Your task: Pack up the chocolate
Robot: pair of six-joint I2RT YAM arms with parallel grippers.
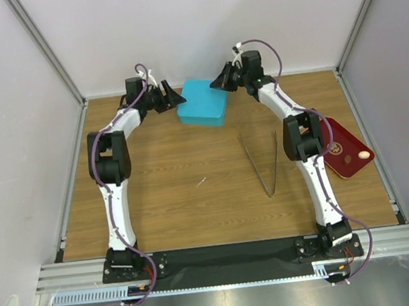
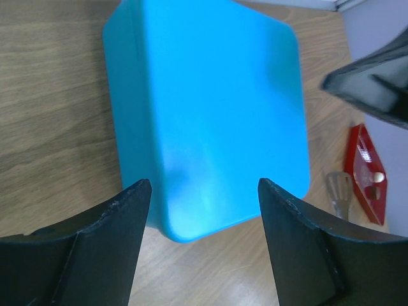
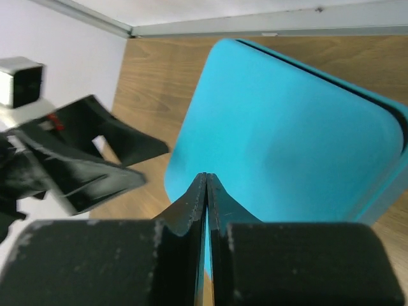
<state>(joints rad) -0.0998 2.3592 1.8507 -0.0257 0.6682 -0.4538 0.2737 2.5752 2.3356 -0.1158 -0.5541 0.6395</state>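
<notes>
Chocolate-like piece (image 1: 364,155), small and pale, sits on a red tray (image 1: 345,153) at the table's (image 1: 194,191) right edge, well apart from both arms. Left gripper (image 2: 204,210) hovers with fingers spread just over the near-left edge of a closed blue box (image 1: 203,102) by the far edge; right gripper (image 3: 206,191), fingers pressed together and holding nothing, hovers at its right side. Metal tongs (image 1: 263,162) lie mid-table. Judging by this, the visible piece remains unpacked; the box's contents are hidden.
</notes>
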